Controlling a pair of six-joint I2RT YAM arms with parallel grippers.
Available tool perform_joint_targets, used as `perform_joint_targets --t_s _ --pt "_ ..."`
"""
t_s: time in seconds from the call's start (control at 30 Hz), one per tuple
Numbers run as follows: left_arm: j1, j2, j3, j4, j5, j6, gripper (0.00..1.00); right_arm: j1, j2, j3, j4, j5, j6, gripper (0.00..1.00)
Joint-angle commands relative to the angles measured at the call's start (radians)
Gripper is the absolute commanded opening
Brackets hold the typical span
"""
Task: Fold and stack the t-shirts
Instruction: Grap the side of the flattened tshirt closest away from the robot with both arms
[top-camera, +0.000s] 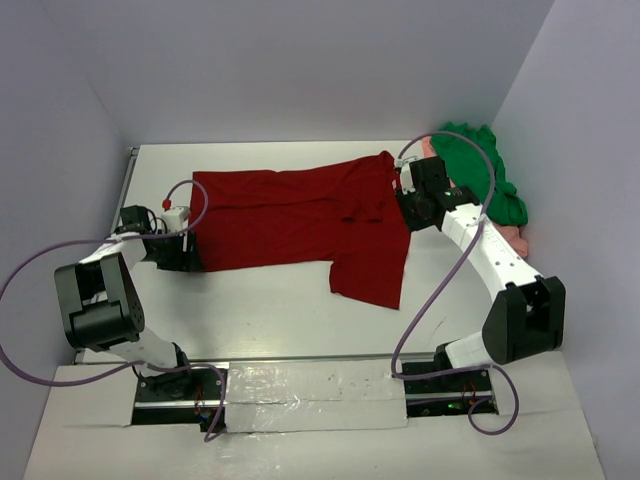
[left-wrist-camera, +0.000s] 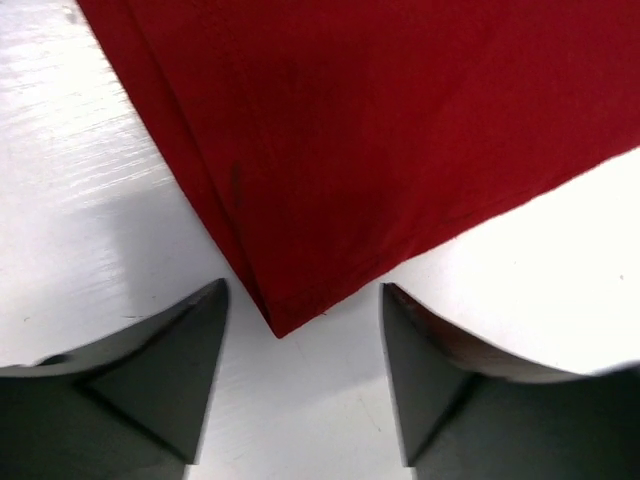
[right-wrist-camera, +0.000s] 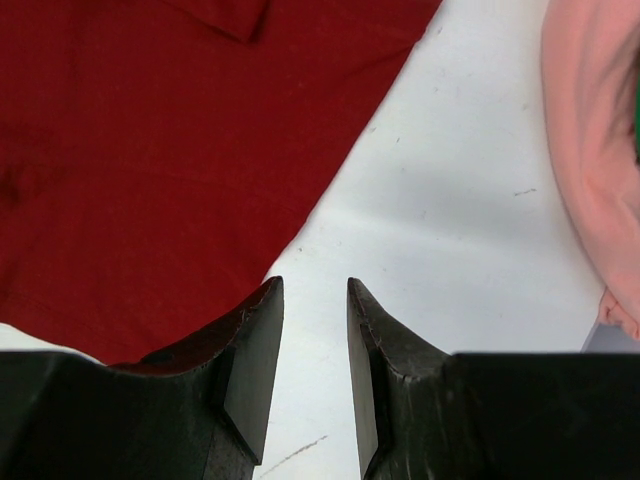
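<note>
The dark red t-shirt (top-camera: 290, 215) lies spread flat across the table, one part hanging toward the front at the right. My left gripper (top-camera: 190, 255) is low at its near left corner. In the left wrist view that doubled corner (left-wrist-camera: 280, 300) pokes between the tips of the open left gripper (left-wrist-camera: 302, 285). My right gripper (top-camera: 402, 195) is at the shirt's right edge. Its fingers (right-wrist-camera: 313, 281) stand a little apart over bare table, the left finger (right-wrist-camera: 245, 350) overlapping the red cloth (right-wrist-camera: 150, 160). The green t-shirt (top-camera: 480, 175) lies crumpled on the salmon pink one (top-camera: 515, 240) at the far right.
The white table (top-camera: 270, 310) is walled at the back and on both sides. The pink shirt (right-wrist-camera: 585, 150) lies close to the right of the right gripper. Purple cables (top-camera: 430, 300) loop from both arms. A taped white strip (top-camera: 315, 395) runs between the bases.
</note>
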Motion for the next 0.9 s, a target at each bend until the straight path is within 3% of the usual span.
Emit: perform_joint_targets --t_s 0.0,0.27,0.47,0.7,0.87 --pt "0.007 0.02 0.036 -0.042 0.049 0.033 0.68 0.003 0.046 0.032 -0.04 -0.004 0.007 0.39" --pt "0.007 0.026 0.038 -0.049 0.054 0.035 0.53 0.003 0.063 0.034 -0.045 0.001 0.005 0.39" --pt "0.007 0.022 0.027 -0.056 0.023 0.035 0.53 0.003 0.095 0.043 -0.069 -0.036 -0.004 0.39" --pt "0.008 0.009 0.03 -0.079 0.02 0.043 0.52 0.016 0.223 0.078 -0.235 -0.25 -0.083 0.38" --pt "0.007 -0.006 0.018 -0.078 0.011 0.041 0.49 0.148 0.178 -0.017 -0.217 -0.238 -0.194 0.39"
